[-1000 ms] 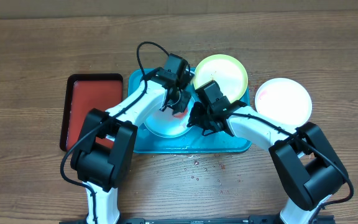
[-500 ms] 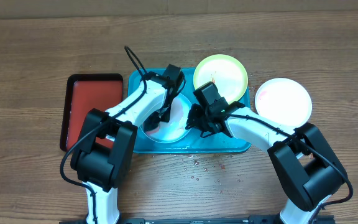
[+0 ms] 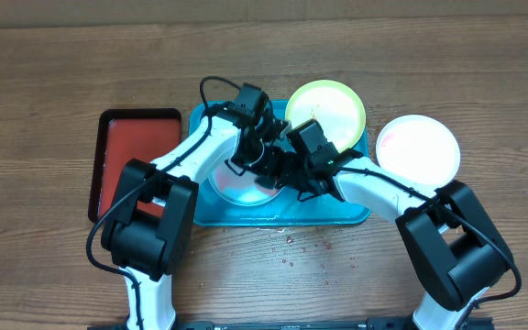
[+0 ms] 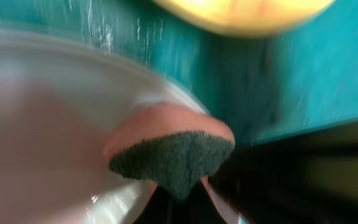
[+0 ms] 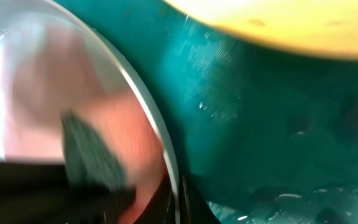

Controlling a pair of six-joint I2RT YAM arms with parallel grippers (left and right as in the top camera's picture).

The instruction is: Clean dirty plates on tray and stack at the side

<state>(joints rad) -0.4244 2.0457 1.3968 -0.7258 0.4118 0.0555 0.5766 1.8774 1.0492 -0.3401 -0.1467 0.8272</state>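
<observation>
Overhead: the left gripper (image 3: 257, 154) and right gripper (image 3: 289, 172) are hanging close together over the mint-rimmed plate (image 3: 235, 191), which is lying on the tray (image 3: 342, 213) beneath them.
Left wrist: the left gripper is clamping a sponge (image 4: 173, 155) and pressing it onto the plate below.
Right wrist: the right gripper is pinching narrowly on that plate's rim.

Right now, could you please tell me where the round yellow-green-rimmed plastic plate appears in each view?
Overhead: yellow-green-rimmed plate, upper-right corner of the turquoise rectangular plastic tray.
Left wrist: plate blurred at top edge.
Right wrist: plate blurred along top edge.
Shared landmark: that tray beneath it.
</observation>
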